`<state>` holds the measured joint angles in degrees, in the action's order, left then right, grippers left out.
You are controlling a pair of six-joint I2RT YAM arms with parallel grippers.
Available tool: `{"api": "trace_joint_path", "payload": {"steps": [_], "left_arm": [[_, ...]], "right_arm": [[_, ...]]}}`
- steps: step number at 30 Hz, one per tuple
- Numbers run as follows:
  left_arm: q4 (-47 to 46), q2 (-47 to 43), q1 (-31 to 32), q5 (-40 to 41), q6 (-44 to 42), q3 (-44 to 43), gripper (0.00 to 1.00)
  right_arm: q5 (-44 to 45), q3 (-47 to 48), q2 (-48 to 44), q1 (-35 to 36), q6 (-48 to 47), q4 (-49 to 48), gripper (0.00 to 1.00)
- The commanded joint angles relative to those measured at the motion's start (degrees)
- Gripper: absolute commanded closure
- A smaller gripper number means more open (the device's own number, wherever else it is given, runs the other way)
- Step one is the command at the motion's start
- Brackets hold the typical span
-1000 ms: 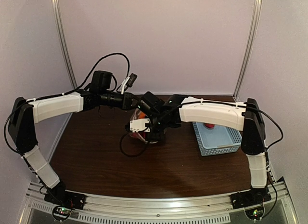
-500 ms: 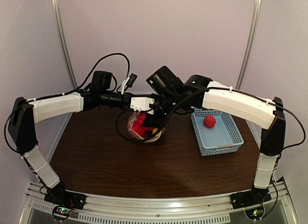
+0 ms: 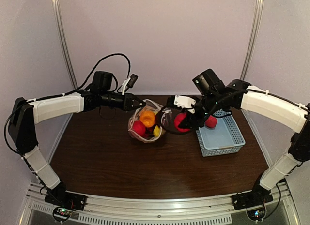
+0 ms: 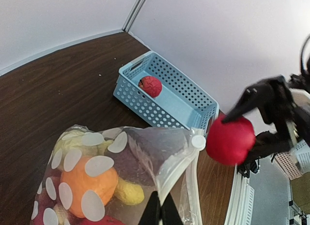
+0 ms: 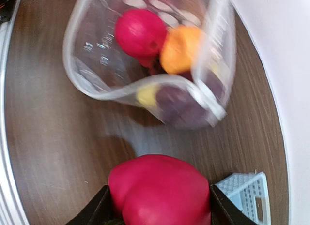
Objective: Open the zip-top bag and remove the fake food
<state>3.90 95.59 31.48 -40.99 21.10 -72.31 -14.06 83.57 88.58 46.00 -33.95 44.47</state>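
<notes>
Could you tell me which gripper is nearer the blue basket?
Right: the right gripper, holding a red fruit, is beside the basket; the left gripper pinches the bag, farther off.

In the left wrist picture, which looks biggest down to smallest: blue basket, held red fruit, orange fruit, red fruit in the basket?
1. blue basket
2. held red fruit and orange fruit: about alike, can't rank
3. red fruit in the basket, but it's farther away
</notes>
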Motion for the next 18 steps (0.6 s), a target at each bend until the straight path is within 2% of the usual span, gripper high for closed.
{"api": "trace_joint_path", "payload": {"steps": [1,5,8,12,18], "left_arm": [[-0.8,0.7,-0.5,0.7,-0.8,-0.2,1.0],[-0.9,1.0,-0.5,0.7,-0.5,-0.2,1.0],[-0.9,1.1,-0.5,0.5,-0.4,-0.2,1.0],[-0.9,1.1,-0.6,0.3,-0.3,-0.2,1.0],[-0.8,1.1,-0.5,0.1,-0.2,-0.3,1.0]], "right_arm": [[-5.2,-8.0,-3.5,-14.4,2.3,-6.0,0.55],[-5.3,-12.2,-4.0,-25.8,3.6,-11.0,0.55],[-2.3,-13.2,-2.3,-31.3,3.4,-13.1,0.55],[0.2,-13.0,1.4,-34.9,2.3,-13.1,0.55],[1.9,-12.7,8.3,-36.3,0.7,-15.3,0.55]]}}
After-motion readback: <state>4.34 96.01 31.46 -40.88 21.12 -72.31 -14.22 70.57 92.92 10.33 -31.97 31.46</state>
